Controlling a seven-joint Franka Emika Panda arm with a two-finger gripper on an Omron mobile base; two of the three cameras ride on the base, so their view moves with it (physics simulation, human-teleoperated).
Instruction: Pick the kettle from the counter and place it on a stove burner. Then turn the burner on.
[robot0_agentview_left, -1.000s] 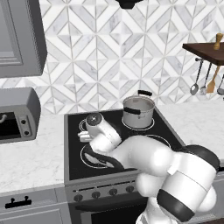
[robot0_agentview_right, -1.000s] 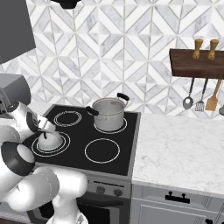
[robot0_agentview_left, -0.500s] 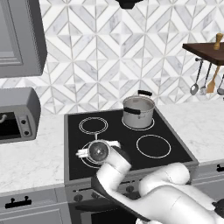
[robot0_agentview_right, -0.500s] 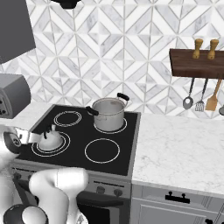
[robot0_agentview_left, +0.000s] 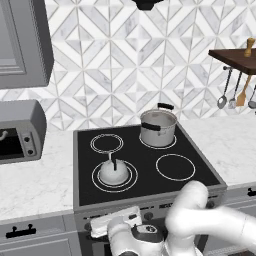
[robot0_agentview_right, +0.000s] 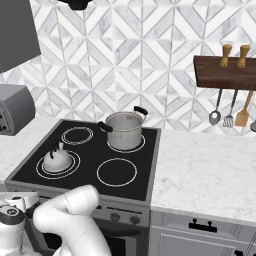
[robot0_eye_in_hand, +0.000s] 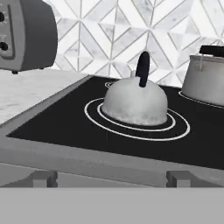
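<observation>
The small pale grey kettle (robot0_agentview_left: 114, 172) (robot0_agentview_right: 56, 161) (robot0_eye_in_hand: 134, 104) stands upright on the widest stove burner (robot0_agentview_left: 134, 177) (robot0_agentview_right: 76, 161) (robot0_eye_in_hand: 179, 129), at the front left of the black cooktop. Nothing touches it. My gripper (robot0_eye_in_hand: 111, 178) is open and empty, its fingertips (robot0_eye_in_hand: 43, 177) wide apart. It sits low, just in front of the stove's front edge, facing the kettle. In the left base view the gripper (robot0_agentview_left: 116, 222) is below the cooktop, beside the knobs (robot0_agentview_left: 147, 216). The white marble counter (robot0_agentview_left: 35, 185) (robot0_agentview_right: 205, 170) lies on both sides of the stove.
A tall steel pot (robot0_agentview_left: 158, 127) (robot0_agentview_right: 124, 130) (robot0_eye_in_hand: 205, 78) stands on the back right burner. A grey toaster oven (robot0_agentview_left: 17, 130) (robot0_eye_in_hand: 26, 35) sits on the left counter. A wooden rack with hanging utensils (robot0_agentview_right: 225, 72) is on the back wall, at the right.
The arm has pulled away from the kettle and swung down in front of the stove. The kettle stays on its burner. The jaws remain open.
</observation>
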